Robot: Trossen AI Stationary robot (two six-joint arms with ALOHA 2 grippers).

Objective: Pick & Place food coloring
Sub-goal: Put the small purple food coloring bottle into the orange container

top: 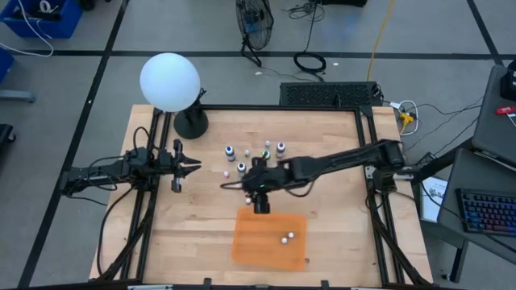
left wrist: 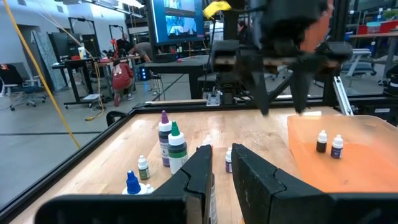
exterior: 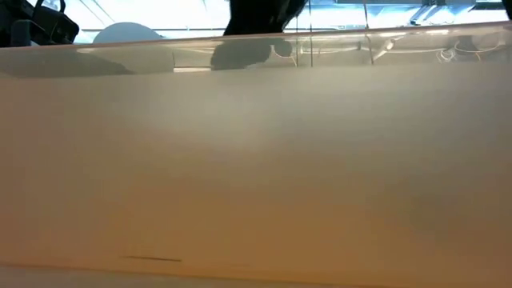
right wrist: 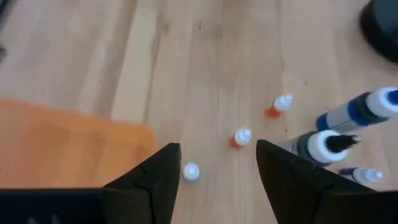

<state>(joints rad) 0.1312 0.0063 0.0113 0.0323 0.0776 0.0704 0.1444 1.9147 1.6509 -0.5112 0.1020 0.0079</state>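
Note:
Several food coloring bottles [top: 242,167] stand on their bases on the wooden table, far of the orange mat [top: 270,238]. In the left wrist view they are capped purple [left wrist: 164,134], green [left wrist: 176,146] and blue [left wrist: 132,183]. Two small bottles [top: 287,237] stand on the mat, also visible from the left wrist [left wrist: 329,144]. My right gripper [top: 260,208] hangs open over the mat's far edge with nothing between its fingers; below it [right wrist: 214,171] lie small white and orange bottles [right wrist: 239,138]. My left gripper [top: 181,165] waits slightly open at the table's left [left wrist: 221,174].
A lamp with a white globe [top: 169,80] and a black base [top: 191,122] stands at the table's far left corner. Black frame rails [top: 367,137] run along the table's edges. The mat's near edge [exterior: 256,160] fills most of the low view.

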